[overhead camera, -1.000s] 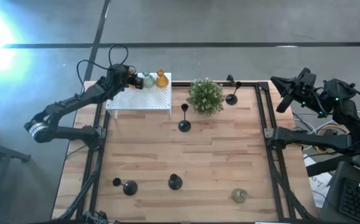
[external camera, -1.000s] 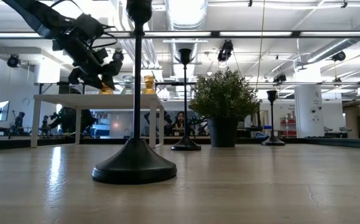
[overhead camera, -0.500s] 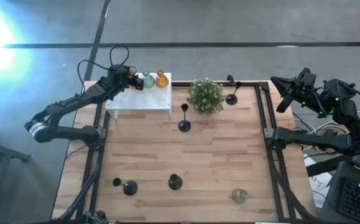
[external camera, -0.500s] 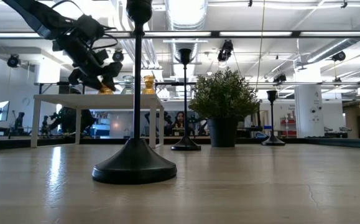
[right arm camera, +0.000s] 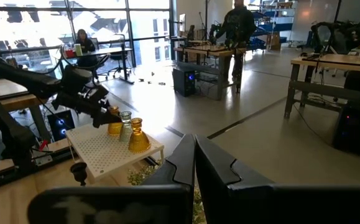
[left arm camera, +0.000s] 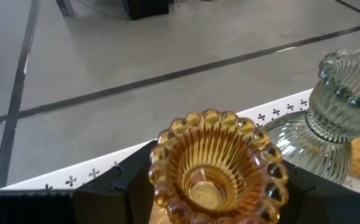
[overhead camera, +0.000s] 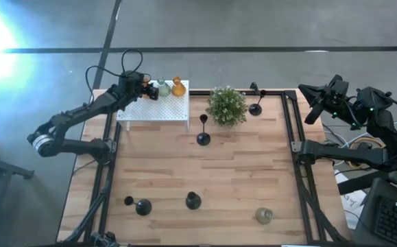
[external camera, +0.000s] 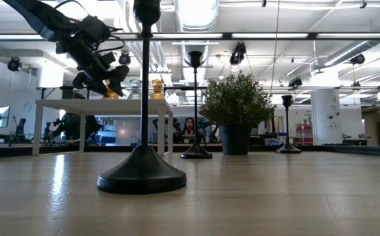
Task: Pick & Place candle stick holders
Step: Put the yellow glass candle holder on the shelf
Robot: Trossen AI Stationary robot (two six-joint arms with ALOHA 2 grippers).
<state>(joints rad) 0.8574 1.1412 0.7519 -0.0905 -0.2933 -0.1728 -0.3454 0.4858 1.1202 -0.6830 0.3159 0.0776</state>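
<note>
No text, label, brand, number or sign can be read in any of the views: neither on the counter nor on the things standing on it, nor in the room behind, where the lit screens and fixtures are too small to make out.

Left tool raised at far left, fingers parted, right tool shut, raised off to the right

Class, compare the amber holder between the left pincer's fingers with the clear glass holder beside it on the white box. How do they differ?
The amber holder is golden with a beaded rim; the clear holder is colourless with a scalloped rim. The amber holder sits between the left pincer's fingers; the clear holder stands free. Both are ribbed glass, upright on the white box.
</note>
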